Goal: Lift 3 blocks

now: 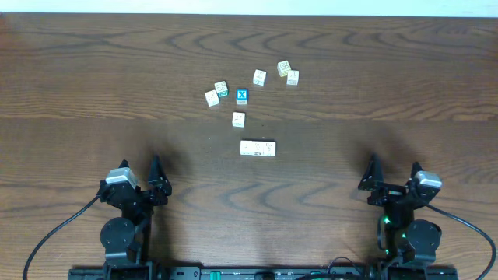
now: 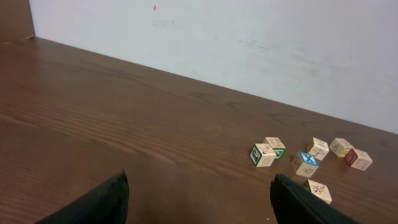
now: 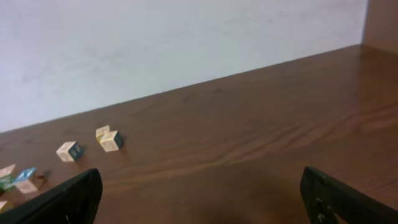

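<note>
Three cream-white blocks (image 1: 257,148) lie side by side in a short row at the middle of the table, seen only in the overhead view. My left gripper (image 1: 140,168) hovers well above the table at the near left, well short of the row, open and empty. In the left wrist view its fingers (image 2: 102,202) stand wide apart over bare wood. My right gripper (image 1: 393,168) rests at the near right, equally far from the row, open with nothing between its fingers (image 3: 68,199).
Several loose cubes are scattered behind the row: a blue-faced X cube (image 1: 242,96), a green-tinted cube (image 1: 221,88), a cream cube (image 1: 238,119) nearest the row, and a pair (image 1: 289,72) at the back right. A white wall (image 2: 249,43) borders the far edge.
</note>
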Controlling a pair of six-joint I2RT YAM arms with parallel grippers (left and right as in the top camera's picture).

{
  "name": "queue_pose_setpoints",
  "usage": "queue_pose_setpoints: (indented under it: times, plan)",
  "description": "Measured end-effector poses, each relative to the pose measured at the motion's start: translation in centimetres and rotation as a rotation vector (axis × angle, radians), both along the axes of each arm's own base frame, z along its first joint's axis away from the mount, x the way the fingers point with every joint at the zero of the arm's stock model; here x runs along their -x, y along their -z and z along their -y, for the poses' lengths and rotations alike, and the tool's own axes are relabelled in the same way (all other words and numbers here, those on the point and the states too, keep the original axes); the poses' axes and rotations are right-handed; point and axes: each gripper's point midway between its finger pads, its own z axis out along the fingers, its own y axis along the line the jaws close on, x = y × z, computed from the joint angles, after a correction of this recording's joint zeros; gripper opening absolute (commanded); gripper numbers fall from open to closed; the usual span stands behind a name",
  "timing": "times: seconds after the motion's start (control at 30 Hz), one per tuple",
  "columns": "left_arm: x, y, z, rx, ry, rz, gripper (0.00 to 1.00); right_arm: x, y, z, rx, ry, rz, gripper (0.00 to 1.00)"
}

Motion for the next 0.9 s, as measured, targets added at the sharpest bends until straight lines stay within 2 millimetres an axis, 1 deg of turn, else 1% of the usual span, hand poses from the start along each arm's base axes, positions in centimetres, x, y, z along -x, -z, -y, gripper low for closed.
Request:
queue_pose_setpoints:
  times: [0.37, 0.9]
  plan:
    - [0.0, -0.01, 0.0, 0.0, 0.0, 0.0, 0.73, 0.0, 0.0, -0.02, 0.04, -0.004, -0.003, 0.99]
    - [0.0, -0.01, 0.0, 0.0, 0.0, 0.0, 0.73, 0.0, 0.0, -0.02, 0.041, -0.004, -0.003, 0.99]
